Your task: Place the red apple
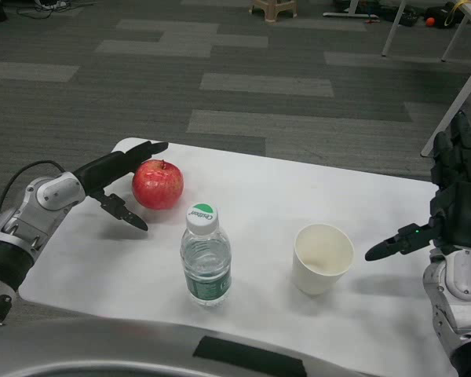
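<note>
Head view: left robot hand point(122, 182) is spread around red apple point(158, 184) on tabletop point(251, 188), w/o firm grip (contact unclear). Apple may roll away or hit bottle point(205, 255). Right robot hand point(447, 208) waits spread.

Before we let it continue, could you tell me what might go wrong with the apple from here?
1. The left hand only brackets the red apple from one side, so the round fruit could roll or slip free.
2. The water bottle stands close by; a swing toward the paper cup might topple it.
3. The apple sits near the table's far edge.
</note>
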Robot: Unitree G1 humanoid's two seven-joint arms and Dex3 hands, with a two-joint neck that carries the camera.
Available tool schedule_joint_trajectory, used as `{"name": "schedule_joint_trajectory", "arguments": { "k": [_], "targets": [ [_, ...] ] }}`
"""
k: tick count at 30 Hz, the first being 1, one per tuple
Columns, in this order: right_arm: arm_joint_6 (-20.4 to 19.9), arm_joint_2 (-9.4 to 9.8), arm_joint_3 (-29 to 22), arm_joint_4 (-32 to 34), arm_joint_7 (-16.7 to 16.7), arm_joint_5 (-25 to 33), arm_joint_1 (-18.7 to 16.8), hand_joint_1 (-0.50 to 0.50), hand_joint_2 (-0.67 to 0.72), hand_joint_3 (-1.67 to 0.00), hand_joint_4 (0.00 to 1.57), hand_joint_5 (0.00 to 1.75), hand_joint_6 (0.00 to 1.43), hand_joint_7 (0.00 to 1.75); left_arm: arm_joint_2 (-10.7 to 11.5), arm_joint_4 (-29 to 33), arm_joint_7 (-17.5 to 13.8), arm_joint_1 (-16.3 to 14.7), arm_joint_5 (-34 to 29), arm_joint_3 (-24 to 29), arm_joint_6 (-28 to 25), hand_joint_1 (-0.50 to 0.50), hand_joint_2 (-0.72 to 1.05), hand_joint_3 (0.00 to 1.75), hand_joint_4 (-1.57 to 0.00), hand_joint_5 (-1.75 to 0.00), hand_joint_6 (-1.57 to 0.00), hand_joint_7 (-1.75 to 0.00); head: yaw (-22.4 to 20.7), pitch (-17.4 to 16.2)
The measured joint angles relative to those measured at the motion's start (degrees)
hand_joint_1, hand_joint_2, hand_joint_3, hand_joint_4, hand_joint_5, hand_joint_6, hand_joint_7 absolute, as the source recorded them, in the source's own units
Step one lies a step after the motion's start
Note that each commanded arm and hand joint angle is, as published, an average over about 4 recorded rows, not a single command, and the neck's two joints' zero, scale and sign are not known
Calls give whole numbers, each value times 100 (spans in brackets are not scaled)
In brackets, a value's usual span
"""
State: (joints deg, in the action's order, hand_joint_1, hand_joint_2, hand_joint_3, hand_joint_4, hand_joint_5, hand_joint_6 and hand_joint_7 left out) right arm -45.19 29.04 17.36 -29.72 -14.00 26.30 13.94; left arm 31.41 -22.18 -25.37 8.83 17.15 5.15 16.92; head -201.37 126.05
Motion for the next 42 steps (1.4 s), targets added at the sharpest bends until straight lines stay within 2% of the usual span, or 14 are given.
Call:
{"name": "schedule_joint_trajectory", "arguments": {
  "k": [4, 7, 13, 18, 22, 26, 30, 32, 37, 42],
  "targets": [
    [0, 0, 0, 0, 0, 0, 0, -42, 72, 0, 0, 0, 0, 0, 0, -29, -27, 61, 70, -94, 64, -50, 60, 0, 0, -115, 0, -14, -2, -5],
    [0, 0, 0, 0, 0, 0, 0, -42, 72, 0, 0, 0, 0, 0, 0, -37, -36, 73, 102, -109, 95, -50, 60, 0, 0, -123, 0, -14, -6, -18],
    [0, 0, 0, 0, 0, 0, 0, -42, 72, 0, 0, 0, 0, 0, 0, -39, -44, 74, 99, -98, 102, -50, 60, 0, 0, -123, 0, -14, -6, -18],
    [0, 0, 0, 0, 0, 0, 0, -42, 72, 0, 0, 0, 0, 0, 0, -46, -81, 74, 33, -50, 101, -50, 52, 0, 0, -123, 0, -14, -14, -4],
    [0, 0, 0, 0, 0, 0, 0, -42, 72, 0, 0, 0, 0, 0, 0, -86, -115, 56, -382, -43, 91, -50, 41, 0, 0, -123, 0, -14, -30, 6],
    [0, 0, 0, 0, 0, -1, 0, -42, 72, 0, 0, 0, 0, 0, -1, -125, -116, 39, -709, -43, 89, -50, 12, 0, 0, -123, 0, -14, -43, 20],
    [0, 0, 0, 0, 0, 0, 0, -42, 72, 0, 0, 0, 0, 0, -2, -137, -115, 36, -920, -43, 88, -50, -28, 0, 0, -123, 0, -14, -48, 31],
    [0, 0, 0, 0, 0, 0, 0, -42, 72, 0, 0, 0, 0, 0, -2, -138, -115, 36, -949, -43, 86, -50, -37, 0, 0, -123, 0, -14, -50, 34],
    [0, 0, 0, 0, 0, 0, 0, -42, 72, 0, 0, 0, 0, 0, -3, -133, -114, 35, -1016, -40, 76, -50, -37, 0, 0, -133, 0, -14, -51, 51],
    [0, 0, 0, 0, 0, 1, 0, -42, 72, 0, 0, 0, 0, 0, -16, -79, -102, 35, -1132, 37, 65, -50, -37, 0, 0, -133, 0, -14, -52, 85]
  ]
}}
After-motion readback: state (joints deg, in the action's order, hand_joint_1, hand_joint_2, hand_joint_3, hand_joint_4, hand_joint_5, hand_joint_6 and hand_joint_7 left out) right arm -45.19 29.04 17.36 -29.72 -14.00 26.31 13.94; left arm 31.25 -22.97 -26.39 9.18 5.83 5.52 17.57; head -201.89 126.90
